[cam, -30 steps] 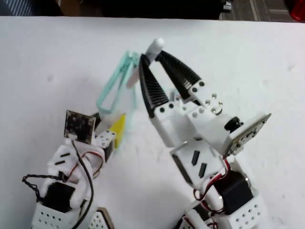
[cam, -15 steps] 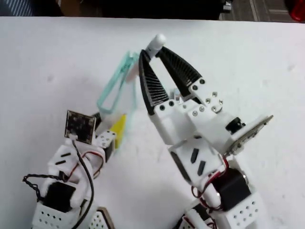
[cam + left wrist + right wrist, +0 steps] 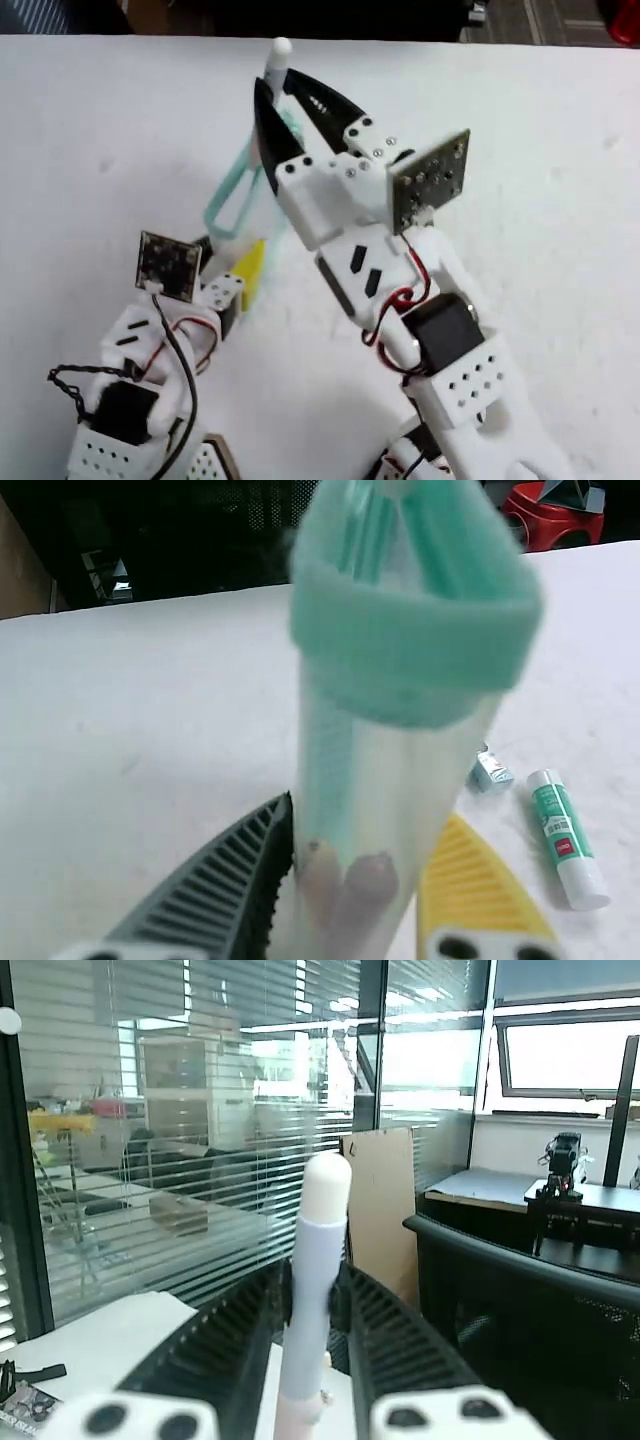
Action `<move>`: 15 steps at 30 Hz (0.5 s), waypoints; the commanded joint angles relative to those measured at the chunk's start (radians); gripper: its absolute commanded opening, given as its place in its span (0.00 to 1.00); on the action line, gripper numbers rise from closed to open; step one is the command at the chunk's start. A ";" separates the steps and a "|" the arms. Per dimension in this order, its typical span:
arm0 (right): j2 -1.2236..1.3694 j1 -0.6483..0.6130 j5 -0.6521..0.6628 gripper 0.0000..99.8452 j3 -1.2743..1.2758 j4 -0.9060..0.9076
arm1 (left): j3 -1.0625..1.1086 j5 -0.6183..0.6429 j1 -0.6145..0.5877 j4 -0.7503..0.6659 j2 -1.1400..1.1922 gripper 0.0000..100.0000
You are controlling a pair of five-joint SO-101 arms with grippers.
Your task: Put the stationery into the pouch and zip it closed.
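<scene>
Left claw — clamped on near end of clear soft pouch with teal zip band; mouth agape at far end, long axis running away from claw. Right claw — clenched on pale lilac plastic pen with white cap; pen's axis across my fingers, cap jutting past pouch mouth. Judged: right arm nearer mouth, pen needs tipping down into it. White green-labelled glue stick lies beside pouch.
</scene>
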 commanded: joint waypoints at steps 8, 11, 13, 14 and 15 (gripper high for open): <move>0.048 0.012 -0.002 0.02 -0.049 -0.019 | -0.038 0.014 0.007 -0.003 -0.001 0.20; 0.047 0.010 0.000 0.02 -0.051 0.030 | -0.038 0.014 0.007 -0.005 -0.001 0.20; 0.033 0.007 0.000 0.02 -0.064 0.093 | -0.038 0.014 0.007 -0.005 -0.001 0.20; 0.025 0.005 0.000 0.02 -0.074 0.124 | -0.038 0.014 0.007 -0.005 -0.001 0.20; 0.019 0.005 0.000 0.02 -0.087 0.151 | -0.038 0.014 0.007 -0.005 -0.001 0.20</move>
